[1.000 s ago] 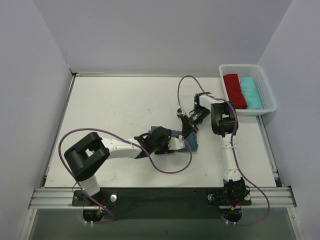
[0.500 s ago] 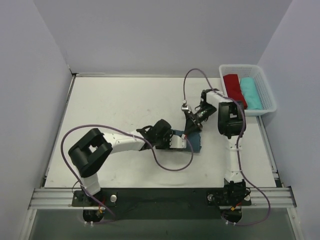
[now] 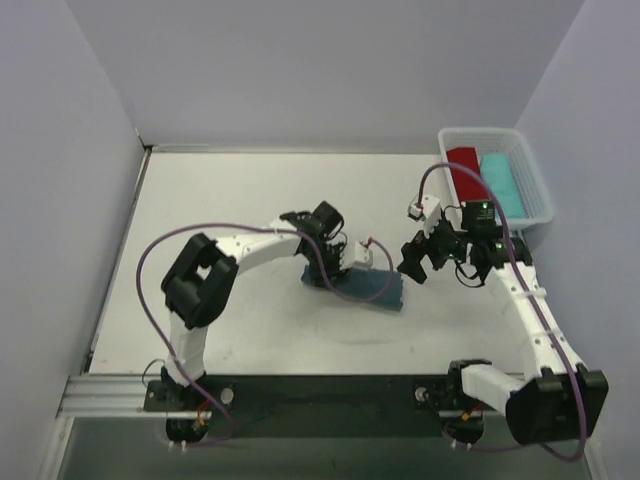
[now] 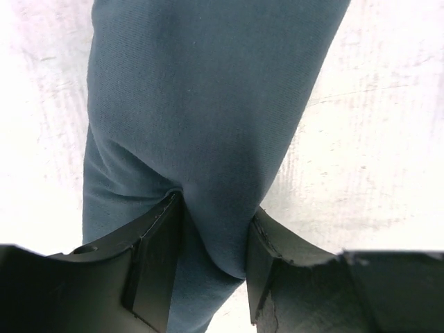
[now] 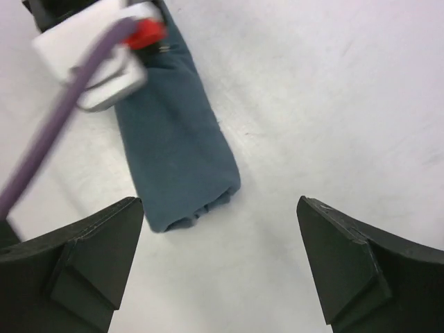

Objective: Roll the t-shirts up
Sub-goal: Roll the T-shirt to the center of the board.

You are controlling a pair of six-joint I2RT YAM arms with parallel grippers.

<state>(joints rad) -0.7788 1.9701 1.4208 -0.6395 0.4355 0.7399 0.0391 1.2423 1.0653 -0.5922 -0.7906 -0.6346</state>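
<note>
two tees point(image 3: 467, 178) in basket point(image 3: 478, 131), overhead only

Slate-blue t-shirt point(image 3: 378, 288), red t-shirt point(image 3: 462, 163), turquoise t-shirt point(image 3: 502, 183), white basket point(image 3: 478, 132).

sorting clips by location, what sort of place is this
Likely a robotics lab test cell: two arms bolted to a rail at a white table, plain walls boxing it in, and a basket of rolled t-shirts.

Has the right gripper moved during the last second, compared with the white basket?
Yes. The right gripper has backed off the blue shirt, to the right, nearer the basket, jaws open.
</note>
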